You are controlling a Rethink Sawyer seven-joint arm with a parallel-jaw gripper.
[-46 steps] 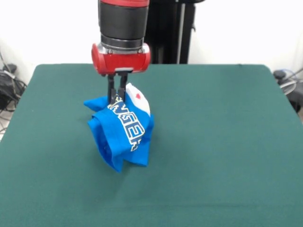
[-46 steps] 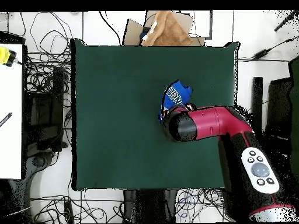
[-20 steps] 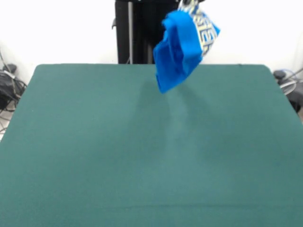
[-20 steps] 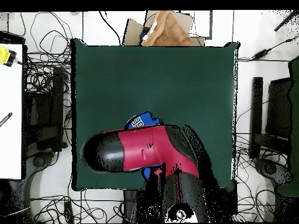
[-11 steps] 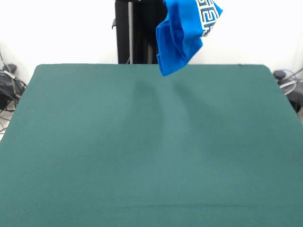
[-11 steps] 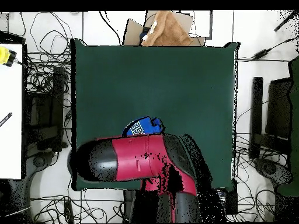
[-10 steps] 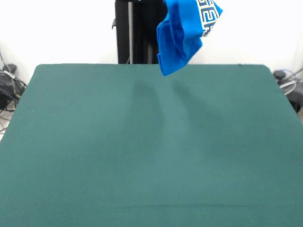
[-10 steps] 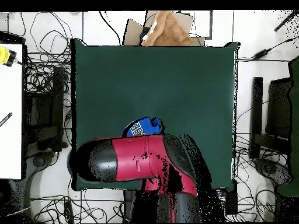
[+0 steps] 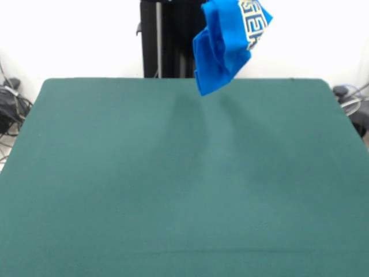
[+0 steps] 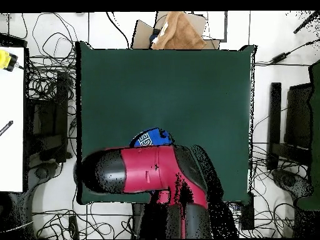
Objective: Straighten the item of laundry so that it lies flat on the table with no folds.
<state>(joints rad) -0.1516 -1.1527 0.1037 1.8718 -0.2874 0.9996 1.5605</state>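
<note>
— T-shirt, state and whereabouts?
— Bright blue soft cloth, bunched in drooping folds, white lettering showing; hanging clear above the table, from my end.
— Your fingers?
— Out of sight; closed on the T-shirt. My red and black arm covers them from overhead.
— Table?
— Dark green felt, rectangular.

Brown cloth by cardboard beyond bench's top edge; cables left; white board w/ yellow tool.
</note>
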